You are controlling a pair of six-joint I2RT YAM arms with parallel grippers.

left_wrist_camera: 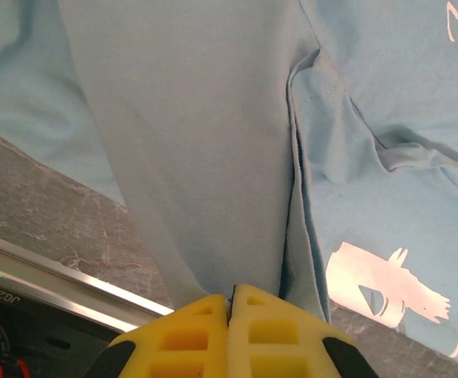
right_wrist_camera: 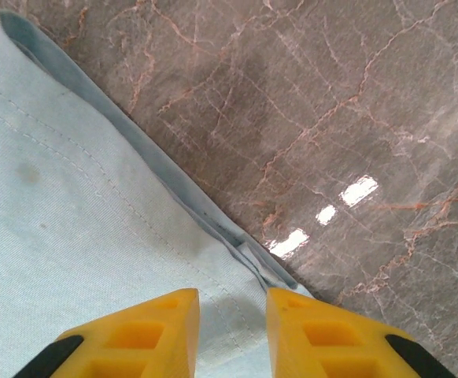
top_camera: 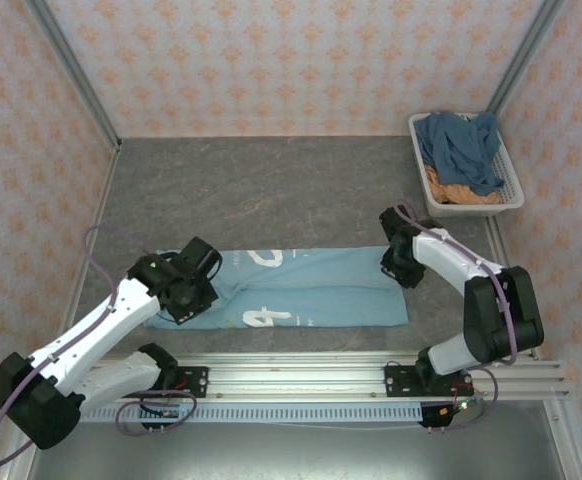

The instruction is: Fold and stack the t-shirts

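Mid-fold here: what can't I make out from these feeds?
- Top view: the lettering on the light blue t-shirt is folded over and too small to read.
- Top view: the orange t-shirt lies mostly buried under the slate-blue t-shirt in the basket.
- Right wrist view: the bottom edge cuts off the right claw; cloth contact unclear.

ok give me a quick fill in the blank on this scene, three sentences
1. The left gripper is ___ on the light blue t-shirt.
2. The right gripper stands ___ at that shirt's edge.
3. In the white basket, the slate-blue t-shirt lies on the ___ one.
Missing: shut; open; orange.
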